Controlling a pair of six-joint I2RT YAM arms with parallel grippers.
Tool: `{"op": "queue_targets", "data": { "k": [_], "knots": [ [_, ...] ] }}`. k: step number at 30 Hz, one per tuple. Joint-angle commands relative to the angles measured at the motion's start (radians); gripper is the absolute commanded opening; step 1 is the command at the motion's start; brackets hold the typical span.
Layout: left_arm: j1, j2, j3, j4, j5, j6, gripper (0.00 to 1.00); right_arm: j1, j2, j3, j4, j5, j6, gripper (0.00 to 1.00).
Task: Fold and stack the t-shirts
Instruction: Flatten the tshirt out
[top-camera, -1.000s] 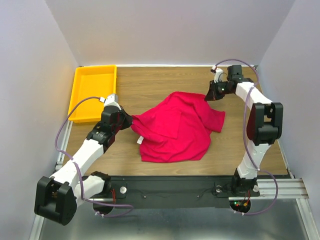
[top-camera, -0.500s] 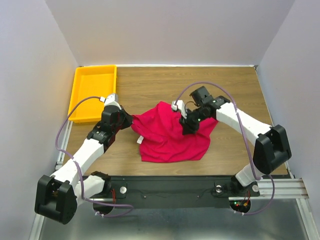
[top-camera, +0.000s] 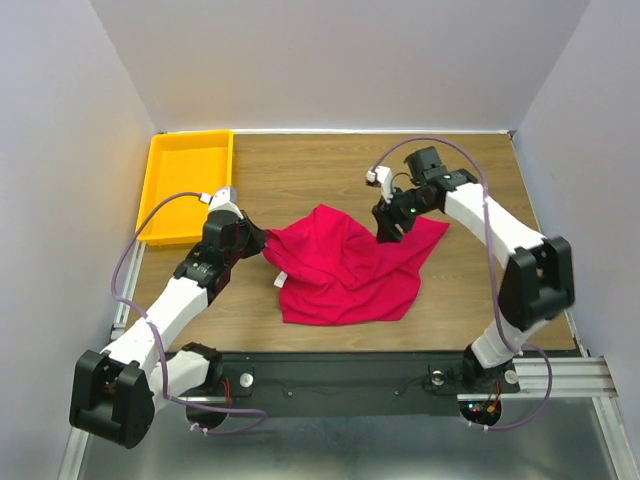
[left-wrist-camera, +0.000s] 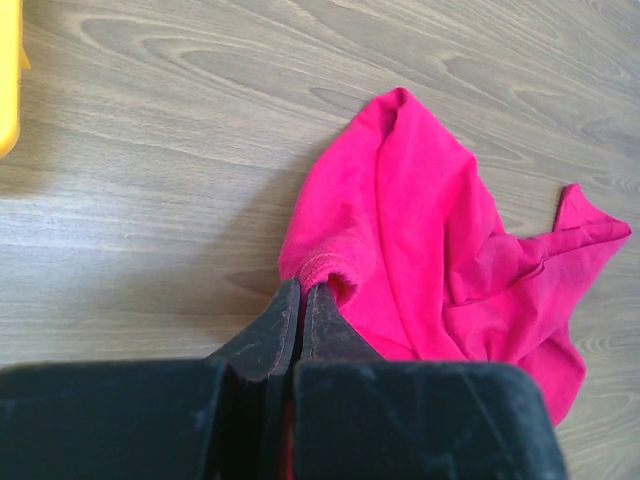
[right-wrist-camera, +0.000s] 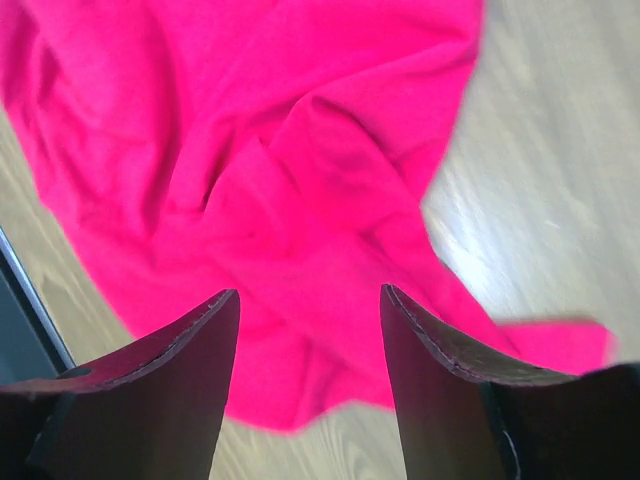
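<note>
Item: left gripper (left-wrist-camera: 303, 296), black two-finger, jaws pinched together on a rolled hem at the left edge of the crimson-red soft cloth t-shirt (top-camera: 345, 275). The hold sits just right of and nearer than the yellow plastic tray's (top-camera: 150, 205) near corner. Item: right gripper (right-wrist-camera: 307, 292), black two-finger, jaws standing apart with nothing between them. It hangs over the garment's far right flap, well to the right of the tray and apart from the cloth, as far as the wrist view shows. Relation: the t-shirt lies directly below this gripper and spreads from it toward the tray and toward the arm bases. Its longer run goes crosswise on the wooden table (top-camera: 300, 170), from the pinched edge on the tray side to a pointed corner on the side away from the tray. The right gripper is judged the nearer for taking that free corner, since the left is already occupied. Condition of garment: one piece, plain, no print. It is unfolded and rumpled, with creases fanning from the pinch, one flap doubled over the body at the far side, and a fairly straight near edge. It is well outside the tray.
</note>
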Motion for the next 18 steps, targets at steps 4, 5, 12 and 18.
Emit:
{"op": "queue_targets", "data": {
  "k": [4, 5, 12, 18],
  "knots": [
    [0.005, -0.021, -0.003, 0.062, 0.015, 0.011, 0.00, 0.018, 0.190, 0.097, 0.082, -0.068, 0.092, 0.65],
    [0.006, -0.021, -0.009, 0.062, 0.015, 0.009, 0.00, 0.025, 0.217, 0.112, 0.080, -0.062, 0.083, 0.66],
    [0.006, -0.033, -0.021, 0.071, 0.015, 0.001, 0.00, 0.038, 0.261, 0.108, 0.085, 0.073, 0.089, 0.66],
    [0.005, -0.029, -0.034, 0.082, 0.044, 0.006, 0.00, 0.040, 0.236, 0.024, 0.097, 0.136, 0.104, 0.65]
  ]
}}
